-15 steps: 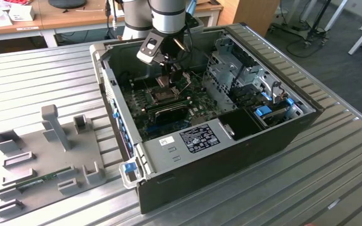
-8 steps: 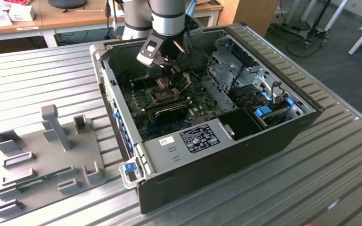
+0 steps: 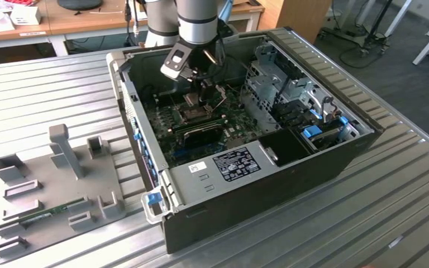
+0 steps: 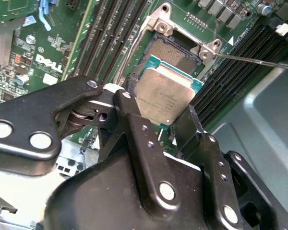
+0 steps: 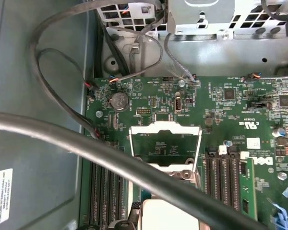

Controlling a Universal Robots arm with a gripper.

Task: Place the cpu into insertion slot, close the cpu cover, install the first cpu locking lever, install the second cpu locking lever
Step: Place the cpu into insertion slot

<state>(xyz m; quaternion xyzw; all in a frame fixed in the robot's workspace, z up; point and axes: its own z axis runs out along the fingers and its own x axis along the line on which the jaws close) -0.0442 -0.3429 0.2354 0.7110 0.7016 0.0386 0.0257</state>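
In the second wrist view my gripper [image 4: 158,114] is shut on the cpu [image 4: 164,96], a silvery square chip with a green rim pinched at two opposite edges. The chip hangs tilted just above the insertion slot [image 4: 175,51], whose dark square bed lies bare inside its metal rim. A thin locking lever [image 4: 252,60] sticks out beside the socket. The first wrist view shows the cpu cover [image 5: 165,127] standing open on its hinge, with the cpu [image 5: 168,215] near it. In the exterior view the gripper [image 3: 201,89] reaches down into the open computer case over the insertion slot [image 3: 196,115].
Long black memory slots [image 4: 113,33] flank the socket on both sides. A thick grey cable [image 5: 86,148] crosses the first wrist view, and thinner wires [image 5: 53,86] loop by the case wall. The drive cage [image 3: 281,89] stands on the exterior view's right. A grey fixture plate [image 3: 51,190] lies left of the case.
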